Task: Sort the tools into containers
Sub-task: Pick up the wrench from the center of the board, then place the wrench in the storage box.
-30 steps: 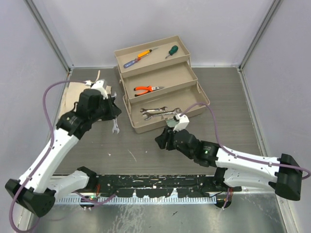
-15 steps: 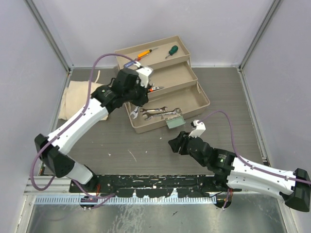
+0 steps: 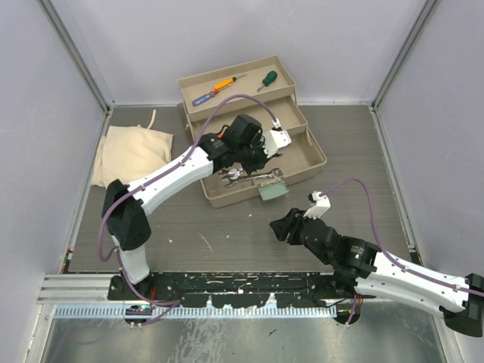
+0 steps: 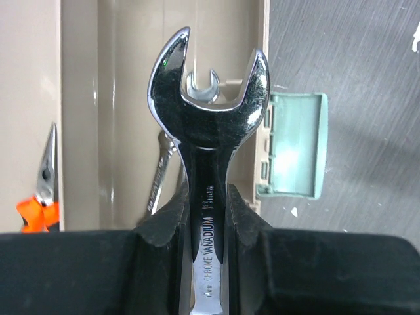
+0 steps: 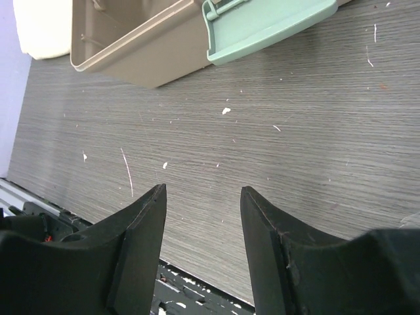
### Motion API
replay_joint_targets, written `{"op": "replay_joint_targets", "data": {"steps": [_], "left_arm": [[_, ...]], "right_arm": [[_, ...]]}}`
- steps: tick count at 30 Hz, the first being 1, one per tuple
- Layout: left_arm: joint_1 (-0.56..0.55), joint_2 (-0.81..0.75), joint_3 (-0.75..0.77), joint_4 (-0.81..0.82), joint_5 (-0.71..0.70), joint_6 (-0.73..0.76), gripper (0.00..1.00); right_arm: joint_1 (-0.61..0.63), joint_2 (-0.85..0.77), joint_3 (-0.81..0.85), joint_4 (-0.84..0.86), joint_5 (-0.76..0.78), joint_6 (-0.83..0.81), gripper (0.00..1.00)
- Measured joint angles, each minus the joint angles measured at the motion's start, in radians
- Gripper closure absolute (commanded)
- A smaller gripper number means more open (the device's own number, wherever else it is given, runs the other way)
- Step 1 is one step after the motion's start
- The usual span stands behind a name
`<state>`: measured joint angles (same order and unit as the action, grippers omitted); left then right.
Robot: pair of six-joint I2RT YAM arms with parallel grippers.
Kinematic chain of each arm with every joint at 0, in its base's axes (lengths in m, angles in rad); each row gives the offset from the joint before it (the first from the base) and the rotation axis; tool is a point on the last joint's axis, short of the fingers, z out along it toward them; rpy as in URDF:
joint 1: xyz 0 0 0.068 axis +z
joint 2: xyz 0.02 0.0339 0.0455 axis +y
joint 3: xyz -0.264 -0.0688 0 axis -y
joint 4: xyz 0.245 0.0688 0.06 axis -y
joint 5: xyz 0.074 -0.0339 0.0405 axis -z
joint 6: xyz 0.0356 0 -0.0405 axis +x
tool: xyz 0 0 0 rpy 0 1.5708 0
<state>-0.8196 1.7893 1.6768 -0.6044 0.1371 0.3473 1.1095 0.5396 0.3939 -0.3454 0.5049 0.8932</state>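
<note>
So the big change on the surface (image 3: 227, 227): the left arm (image 3: 174, 178) has swung from out by the cloth bag (image 3: 132, 155) right across to the toolbox (image 3: 236, 66), and the right arm (image 3: 393, 268) has backed off toward the near edge. The left arm's stretched forward now, wrist over the bottom tray (image 3: 302, 162). Its end effector (image 4: 209, 197) is clamped tight on the shank of a silver wrench (image 4: 209, 125), whose open end points out over that tray, where other wrenches (image 3: 261, 178) already lie. The right end effector (image 5: 202, 190) hangs about half open over bare surface, holding nothing. Pliers (image 4: 41, 200) sit in the middle tray (image 3: 280, 121), screwdrivers (image 3: 219, 87) up top. Looks to me like this wrench just needs dropping in and the sorting's basically finished.
</note>
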Motion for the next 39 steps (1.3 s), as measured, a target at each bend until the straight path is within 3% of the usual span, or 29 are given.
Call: {"op": "replay_joint_targets", "data": {"steps": [6, 14, 24, 39], "left_arm": [[0.003, 0.143, 0.183, -0.064, 0.034, 0.140, 1.00], [0.006, 0.268, 0.234, -0.120, 0.035, 0.266, 0.99], [0.039, 0.423, 0.306, -0.141, 0.016, 0.289, 0.97], [0.074, 0.500, 0.325, -0.140, 0.013, 0.262, 0.89]], "right_arm": [[0.000, -0.085, -0.002, -0.066, 0.011, 0.030, 0.46], [0.000, -0.123, -0.005, -0.127, 0.021, 0.061, 0.46], [0.000, -0.119, -0.005, -0.159, 0.019, 0.079, 0.46], [0.000, -0.068, -0.005, -0.158, 0.018, 0.093, 0.46]]}}
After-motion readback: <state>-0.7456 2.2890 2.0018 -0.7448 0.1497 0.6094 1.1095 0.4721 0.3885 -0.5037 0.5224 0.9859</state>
